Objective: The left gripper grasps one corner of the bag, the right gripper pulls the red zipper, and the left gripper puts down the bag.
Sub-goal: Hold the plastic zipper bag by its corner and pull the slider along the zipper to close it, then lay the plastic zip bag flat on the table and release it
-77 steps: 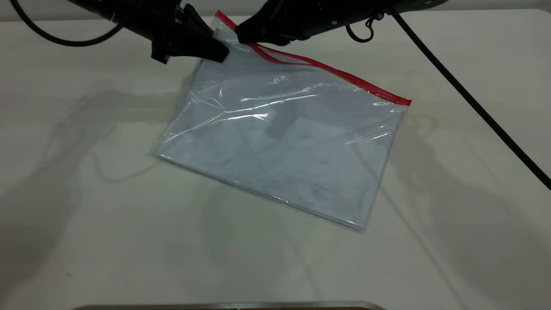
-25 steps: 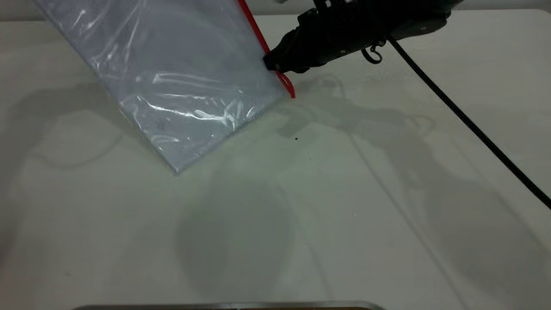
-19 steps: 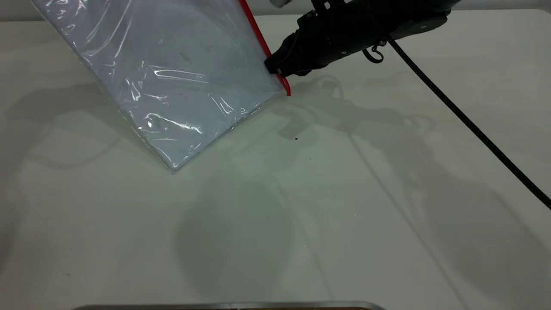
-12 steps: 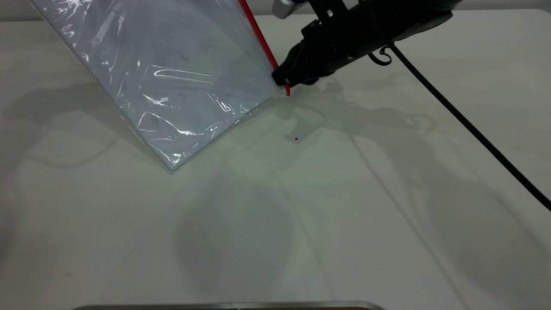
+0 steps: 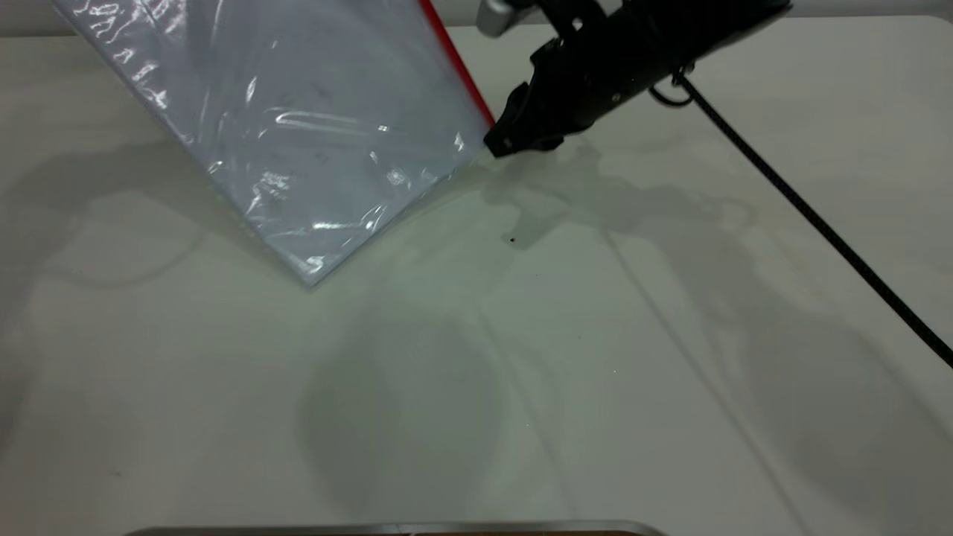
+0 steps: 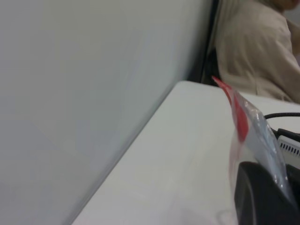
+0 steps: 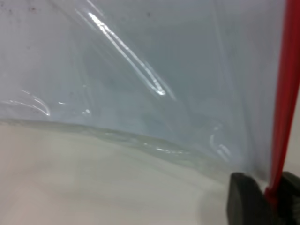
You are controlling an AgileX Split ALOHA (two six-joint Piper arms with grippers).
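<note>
The bag (image 5: 313, 126) hangs tilted above the table, its top out of the exterior view and its lowest corner just over the surface. The red zipper (image 5: 458, 63) runs down its right edge. My right gripper (image 5: 495, 145) is partly open at the zipper's lower end, at the bag's right corner. In the right wrist view the red zipper (image 7: 286, 93) passes between the two fingertips of the right gripper (image 7: 272, 199). The left gripper is out of the exterior view. In its wrist view my left gripper (image 6: 281, 180) is shut on the bag's upper corner (image 6: 255, 126), red strip (image 6: 240, 117) showing.
The white table (image 5: 595, 335) lies below the bag. The right arm's braided cable (image 5: 819, 223) crosses the table's right side. A metal edge (image 5: 394, 528) runs along the near side. A person in beige (image 6: 258, 47) sits beyond the table's far end.
The bag, its upper corner already held off the table three seconds ago, now hangs lifted. Over the last second the right gripper slid down the red zipper to its lower end, and the bag swung slightly.
</note>
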